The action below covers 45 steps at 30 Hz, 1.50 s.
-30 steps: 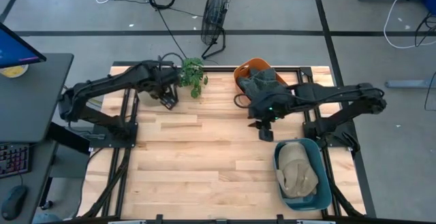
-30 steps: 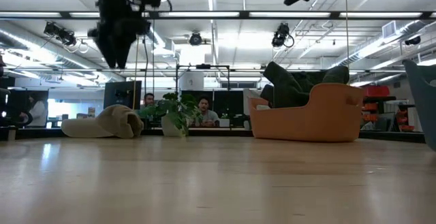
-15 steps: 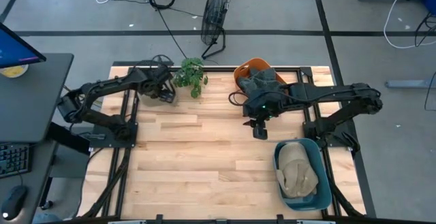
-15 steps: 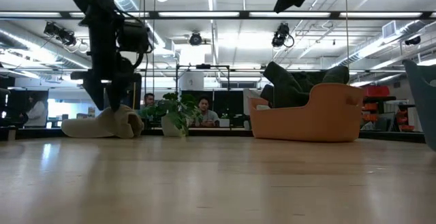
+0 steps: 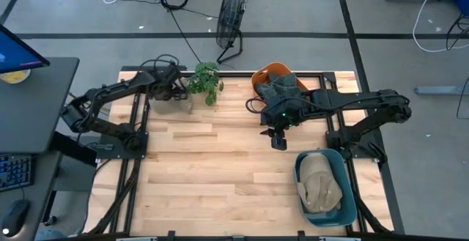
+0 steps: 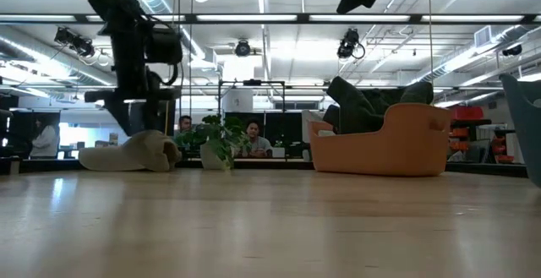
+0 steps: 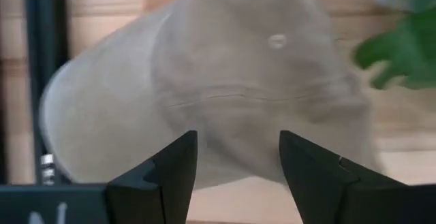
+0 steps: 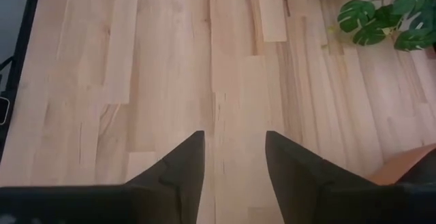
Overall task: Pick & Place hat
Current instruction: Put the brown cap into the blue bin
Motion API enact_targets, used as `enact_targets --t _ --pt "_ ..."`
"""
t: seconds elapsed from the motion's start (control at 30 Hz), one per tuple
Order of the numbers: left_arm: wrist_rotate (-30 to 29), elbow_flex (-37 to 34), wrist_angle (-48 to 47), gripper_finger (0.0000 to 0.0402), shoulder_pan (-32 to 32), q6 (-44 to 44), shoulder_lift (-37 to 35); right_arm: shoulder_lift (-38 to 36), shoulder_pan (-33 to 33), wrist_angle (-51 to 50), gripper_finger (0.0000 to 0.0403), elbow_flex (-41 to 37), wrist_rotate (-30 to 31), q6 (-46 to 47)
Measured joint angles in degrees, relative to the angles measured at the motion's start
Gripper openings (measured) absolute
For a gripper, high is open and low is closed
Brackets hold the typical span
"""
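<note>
1. While the left gripper (image 7: 235, 176) hangs low over the beige cap (image 7: 225, 88), fingers part open, best to sink straight down and pinch fabric near the crown button, clear of the potted plant (image 5: 206, 81) just beside it.
2. Cap lies at upper left of the table (image 5: 212, 175) in the high view.
3. Right gripper (image 8: 233, 163) waits mid-table, fingers apart, nothing between.
4. Blue bin (image 5: 350, 197), lower right: one beige hat (image 5: 320, 184) inside.
5. Orange bin (image 5: 264, 76), upper centre: dark hats (image 5: 282, 87) heaped above the rim.
</note>
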Motion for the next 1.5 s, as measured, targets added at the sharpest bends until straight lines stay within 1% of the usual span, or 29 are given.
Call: enact_targets --t 0.13,0.33,0.47,0.53,0.6,0.67,0.73,0.9,0.93,1.0,1.13,1.27,1.37,1.5 --pt "-0.96 -3.38 1.75 0.0213 1.58 -0.83 -0.11 0.0 0.0 0.0 0.016 0.0 -0.02 0.17" --pt "-1.36 -9.16 11.67 0.0213 2.96 -3.26 -0.18 0.0 0.0 0.0 0.016 0.0 -0.02 0.11" --pt "-1.6 -9.66 13.41 0.0212 2.95 -2.51 -0.18 0.0 0.0 0.18 0.016 0.0 -0.02 0.09" --pt "-1.61 -9.63 15.05 0.0205 2.95 -0.92 -0.16 0.0 0.0 0.44 0.016 0.0 -0.04 0.09" --pt "-1.56 -9.63 15.96 0.0188 2.97 0.44 -0.14 0.0 0.0 0.82 0.016 0.0 -0.04 0.09" --pt "-1.53 -9.63 16.01 0.0161 2.97 1.98 -0.11 0.0 0.0 1.01 0.016 0.0 -0.04 0.09" --pt "-1.5 -9.63 15.98 0.0126 2.97 3.86 -0.11 0.0 0.0 1.38 0.016 0.0 -0.04 0.09" --pt "0.02 -9.63 15.96 0.002 2.97 7.6 -0.11 -0.02 0.0 1.44 0.016 0.0 -0.05 0.36" --pt "0.81 -9.63 15.89 0.0013 2.97 7.7 -0.11 -0.01 0.0 1.44 0.016 0.0 -0.07 0.39" --pt "2.69 -9.61 15.86 0.0011 2.74 7.97 -0.11 -0.02 0.0 1.44 0.016 0.0 -0.07 0.39" --pt "5.64 -9.56 15.22 0.0007 0.73 8.03 -0.21 -0.02 0.0 1.44 0.016 0.0 -0.42 0.46" --pt "7.99 -9.54 11.88 0.0005 -2.55 6.77 -1.24 -0.02 0.08 1.81 0.016 0.0 -2.31 0.54" --pt "10.7 -9.62 9.17 0.0004 -6.65 5.88 -3.7 -0.02 0.17 2.76 0.016 0.0 -2.8 1.5" --pt "14.71 -9.71 4.87 0.0004 -13.99 3.73 -8.93 -0.02 0.19 4.14 0.016 0.0 -2.95 2.37"
